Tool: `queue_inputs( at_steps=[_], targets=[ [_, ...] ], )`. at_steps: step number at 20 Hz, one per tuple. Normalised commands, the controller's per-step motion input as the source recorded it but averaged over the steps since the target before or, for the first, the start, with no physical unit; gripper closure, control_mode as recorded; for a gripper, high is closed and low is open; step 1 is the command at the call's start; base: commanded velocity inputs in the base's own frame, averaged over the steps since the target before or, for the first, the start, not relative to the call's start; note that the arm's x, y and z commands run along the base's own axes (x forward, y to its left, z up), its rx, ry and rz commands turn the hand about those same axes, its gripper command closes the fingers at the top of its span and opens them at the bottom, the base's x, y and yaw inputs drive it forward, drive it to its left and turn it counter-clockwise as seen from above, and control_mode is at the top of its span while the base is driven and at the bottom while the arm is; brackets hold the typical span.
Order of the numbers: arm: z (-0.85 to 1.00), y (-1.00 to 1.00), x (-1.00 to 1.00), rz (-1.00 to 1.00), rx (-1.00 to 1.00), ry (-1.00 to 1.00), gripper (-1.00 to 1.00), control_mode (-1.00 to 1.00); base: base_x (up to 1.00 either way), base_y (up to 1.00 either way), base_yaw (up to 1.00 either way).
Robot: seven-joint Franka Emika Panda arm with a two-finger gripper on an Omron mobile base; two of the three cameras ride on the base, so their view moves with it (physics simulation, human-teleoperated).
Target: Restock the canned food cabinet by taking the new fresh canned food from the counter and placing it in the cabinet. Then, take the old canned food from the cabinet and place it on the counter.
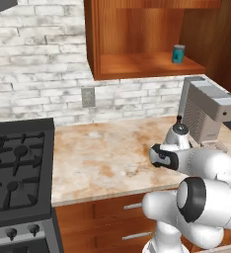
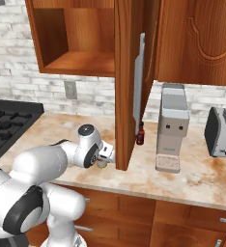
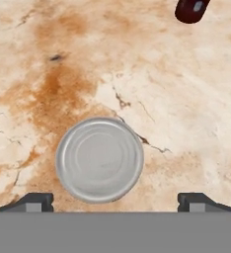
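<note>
From straight above, a tin's round silver top (image 3: 99, 159) sits on the mottled counter (image 3: 48, 74); its label is hidden. My gripper (image 3: 117, 201) hangs over it, open, with one dark fingertip (image 3: 36, 201) on each side and wider than the tin. From the right base, the gripper (image 2: 104, 157) points down at the counter (image 2: 52, 130) just left of the open cabinet door, the tin (image 2: 102, 165) barely showing under it. The teal-blue can (image 1: 178, 53) stands on the floor of the open cabinet (image 1: 137, 65), at its right.
A dark brown bottle (image 2: 140, 134) stands behind the open cabinet door (image 2: 127, 87), and it is well away from the tin. A grey coffee machine (image 2: 172, 128) and a toaster (image 2: 223, 132) stand to the right. The black stove (image 1: 16, 173) is on the left.
</note>
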Motion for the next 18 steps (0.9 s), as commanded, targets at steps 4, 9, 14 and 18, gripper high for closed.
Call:
queue_inputs(
  at_steps=[4,9,14,18],
  targets=[
    [-0.13,0.0,0.07,-0.02,0.0,0.0,-1.0,-1.0,0.0,0.0,0.0],
    [-0.09,0.0,0.13,-0.03,0.0,-0.01,-1.0,-1.0,0.0,0.0,0.0],
    [-0.1,0.0,0.17,-0.03,0.0,-0.03,1.0,-1.0,0.0,0.0,0.0],
    [-0.13,0.0,0.24,-0.02,0.0,-0.05,1.0,-1.0,0.0,0.0,0.0]
  ],
)
